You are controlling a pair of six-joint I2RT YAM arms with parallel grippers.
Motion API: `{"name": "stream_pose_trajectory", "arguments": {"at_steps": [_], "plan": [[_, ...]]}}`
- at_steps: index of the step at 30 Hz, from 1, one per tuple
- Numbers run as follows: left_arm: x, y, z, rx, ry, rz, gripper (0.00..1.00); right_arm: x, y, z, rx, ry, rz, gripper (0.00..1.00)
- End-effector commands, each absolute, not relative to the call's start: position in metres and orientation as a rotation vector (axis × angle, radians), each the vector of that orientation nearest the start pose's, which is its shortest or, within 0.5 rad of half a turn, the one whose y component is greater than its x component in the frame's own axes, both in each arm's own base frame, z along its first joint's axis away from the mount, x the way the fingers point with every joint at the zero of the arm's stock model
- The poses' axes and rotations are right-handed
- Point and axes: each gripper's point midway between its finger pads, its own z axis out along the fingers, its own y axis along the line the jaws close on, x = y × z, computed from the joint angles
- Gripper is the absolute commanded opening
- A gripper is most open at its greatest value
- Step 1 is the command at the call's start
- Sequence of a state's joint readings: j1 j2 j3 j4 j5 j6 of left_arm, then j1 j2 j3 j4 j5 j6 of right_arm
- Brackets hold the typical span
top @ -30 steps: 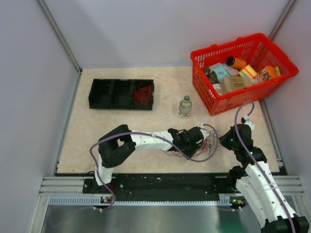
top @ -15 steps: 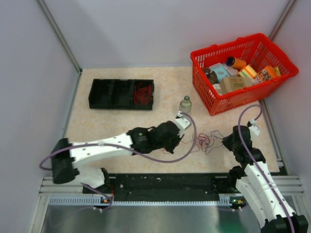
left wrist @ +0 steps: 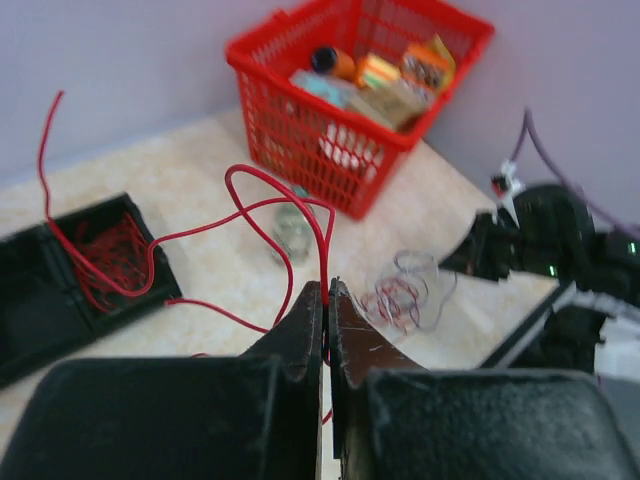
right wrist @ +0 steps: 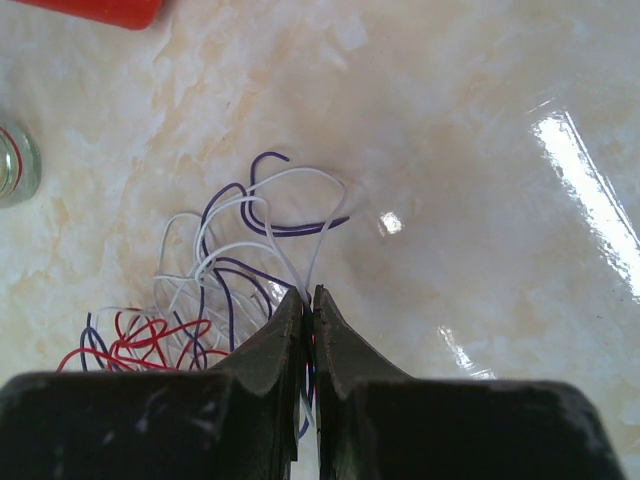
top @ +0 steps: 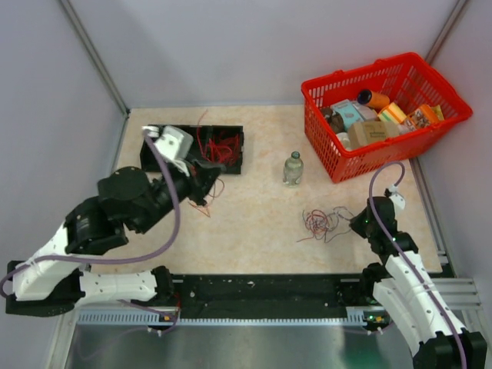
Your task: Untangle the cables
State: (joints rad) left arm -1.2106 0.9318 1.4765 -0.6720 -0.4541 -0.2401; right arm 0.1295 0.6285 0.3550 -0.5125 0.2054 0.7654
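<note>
A tangle of red, white and dark blue cables (top: pixel 323 223) lies on the table right of centre. It also shows in the right wrist view (right wrist: pixel 215 290). My right gripper (top: pixel 356 226) is at its right edge, shut on a white cable loop (right wrist: pixel 300 190) and on other strands between the fingers (right wrist: pixel 308 297). My left gripper (top: pixel 211 183) is by the black tray (top: pixel 154 160), shut (left wrist: pixel 326 287) on a single long red cable (left wrist: pixel 326 240). That cable loops up and trails over the tray. The tray's right compartment holds a bunch of red cables (top: pixel 224 149).
A small glass bottle (top: pixel 293 168) stands mid-table between the tray and the red basket (top: pixel 350 165) of groceries at the back right. Walls close in the left, back and right sides. The table's front edge has a black rail (top: pixel 261 286).
My left arm has swung from the tangle across to the tray at the back left, drawing the red cable out with it. My right gripper has stayed shut on the tangle.
</note>
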Motion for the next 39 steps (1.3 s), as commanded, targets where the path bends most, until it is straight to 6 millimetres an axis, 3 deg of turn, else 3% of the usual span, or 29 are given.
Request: {"name": "stream_pose_trajectory", "arguments": {"at_steps": [1, 3, 10, 15, 20, 26, 33, 39], "plan": [[0.196, -0.205, 0.452, 0.375, 1.664, -0.449, 0.0, 0.231, 0.034, 0.089, 0.695, 2.155, 0.302, 0.0], [0.219, -0.205, 0.447, 0.347, 1.699, -0.407, 0.0, 0.232, 0.039, 0.092, 0.666, 2.157, 0.333, 0.0], [0.304, -0.211, 0.438, 0.211, 1.691, -0.5, 0.0, 0.232, 0.049, 0.092, 0.616, 2.167, 0.391, 0.0], [0.352, -0.211, 0.427, 0.069, 1.731, -0.611, 0.0, 0.231, 0.048, 0.092, 0.6, 2.169, 0.385, 0.0], [0.389, -0.212, 0.415, 0.133, 1.675, -0.552, 0.0, 0.229, 0.05, 0.085, 0.599, 2.179, 0.395, 0.0], [0.414, -0.23, 0.407, 0.281, 1.645, -0.615, 0.0, 0.229, 0.052, 0.083, 0.596, 2.18, 0.408, 0.01], [0.425, -0.253, 0.37, 0.378, 1.639, -0.75, 0.0, 0.229, 0.052, 0.082, 0.591, 2.179, 0.412, 0.01], [0.436, -0.256, 0.366, 0.458, 1.587, -0.719, 0.0, 0.229, 0.052, 0.081, 0.586, 2.182, 0.408, 0.01]]}}
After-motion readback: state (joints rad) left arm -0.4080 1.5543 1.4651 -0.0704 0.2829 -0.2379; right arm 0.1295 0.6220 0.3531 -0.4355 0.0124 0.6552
